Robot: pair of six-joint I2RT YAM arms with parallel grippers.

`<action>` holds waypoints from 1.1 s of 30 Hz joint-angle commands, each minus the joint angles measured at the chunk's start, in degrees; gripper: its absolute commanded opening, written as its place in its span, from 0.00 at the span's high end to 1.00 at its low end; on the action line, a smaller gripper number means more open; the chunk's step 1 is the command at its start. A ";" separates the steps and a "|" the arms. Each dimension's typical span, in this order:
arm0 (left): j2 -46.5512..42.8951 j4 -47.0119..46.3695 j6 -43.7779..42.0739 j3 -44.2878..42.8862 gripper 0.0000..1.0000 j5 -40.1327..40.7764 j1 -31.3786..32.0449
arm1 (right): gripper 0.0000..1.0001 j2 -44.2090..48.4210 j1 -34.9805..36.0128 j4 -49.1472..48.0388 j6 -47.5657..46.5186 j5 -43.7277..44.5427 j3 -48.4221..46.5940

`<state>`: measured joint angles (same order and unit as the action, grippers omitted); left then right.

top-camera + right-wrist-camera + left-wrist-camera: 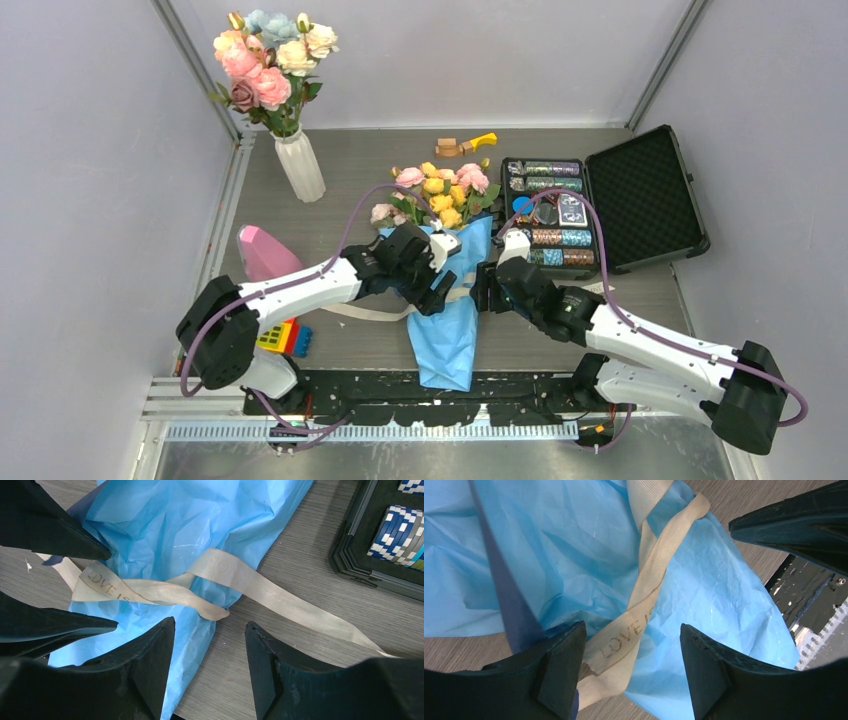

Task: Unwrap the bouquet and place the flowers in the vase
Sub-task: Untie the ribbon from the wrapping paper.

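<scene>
Cream ribbon crosses the blue wrap, so I judge untying is the step in hand. My left fingers and right fingers stand apart, gripping nothing; next I must pinch a loose ribbon end and pull. Bouquet lies mid-frame, long axis running top to bottom, blooms toward the top, vase at upper left.

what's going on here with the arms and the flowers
The bouquet lies on the table, not yet unwrapped. The left gripper and right gripper both hang open over its cream ribbon, which lies loose across the blue paper. The white vase stands apart, back left.
</scene>
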<state>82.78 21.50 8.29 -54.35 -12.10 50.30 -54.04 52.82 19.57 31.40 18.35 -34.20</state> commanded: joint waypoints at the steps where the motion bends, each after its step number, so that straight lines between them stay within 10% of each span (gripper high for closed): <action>1: 0.80 -2.88 -1.78 -2.78 0.29 1.18 0.80 | 0.41 -0.53 0.00 -1.98 -0.04 0.23 -1.84; 16: -0.31 -4.49 -1.38 -2.30 0.70 2.69 1.38 | 0.41 -2.85 0.00 -4.35 -0.17 -1.15 -2.07; 29: 0.24 -4.27 -1.00 -1.21 0.85 2.38 1.38 | 0.40 -4.63 0.00 -5.40 -0.31 -1.76 -2.42; 33: -0.27 -4.36 -0.93 -1.13 0.70 2.43 1.38 | 0.39 -5.14 0.03 -6.36 -0.28 -1.78 -2.26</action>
<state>84.27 19.46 7.14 -55.22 -10.04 51.37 -58.87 52.82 16.64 31.38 16.21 -34.46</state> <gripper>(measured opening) 0.236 0.601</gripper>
